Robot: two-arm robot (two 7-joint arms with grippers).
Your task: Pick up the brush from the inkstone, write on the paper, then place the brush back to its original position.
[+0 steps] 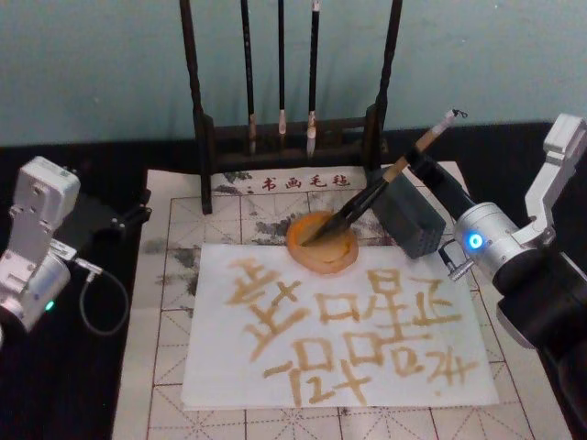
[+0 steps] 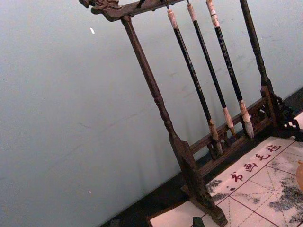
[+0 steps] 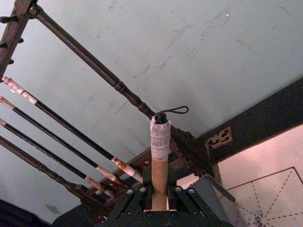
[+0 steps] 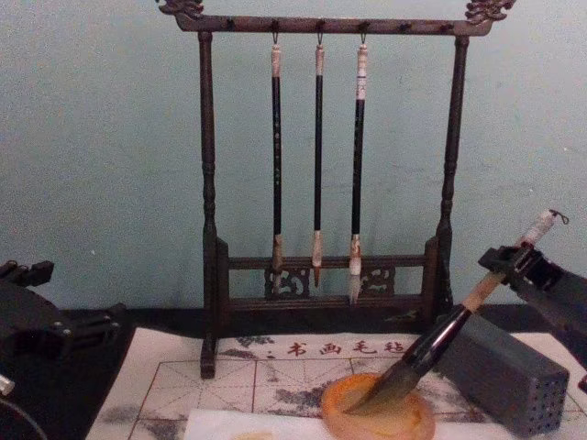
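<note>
The brush [image 1: 385, 180] leans steeply, its dark bushy tip resting in the round orange inkstone [image 1: 323, 247]. My right gripper [image 1: 415, 158] is shut on the tan handle just below the whitish wrapped end. In the chest view the brush [image 4: 440, 339] slants down from the right gripper [image 4: 504, 266] into the inkstone [image 4: 378, 417]. The right wrist view shows the handle [image 3: 160, 156] clamped between the fingers [image 3: 137, 201]. The white paper [image 1: 339, 335] in front of the inkstone carries several tan characters. My left gripper [image 1: 128, 216] is parked at the left, off the mat.
A dark wooden rack [image 4: 207, 229] with three thin hanging brushes [image 4: 317, 165] stands behind the inkstone. A grey rectangular block with small holes [image 1: 409, 215] lies right of the inkstone, under the brush handle. A gridded felt mat [image 1: 165, 275] lies under the paper.
</note>
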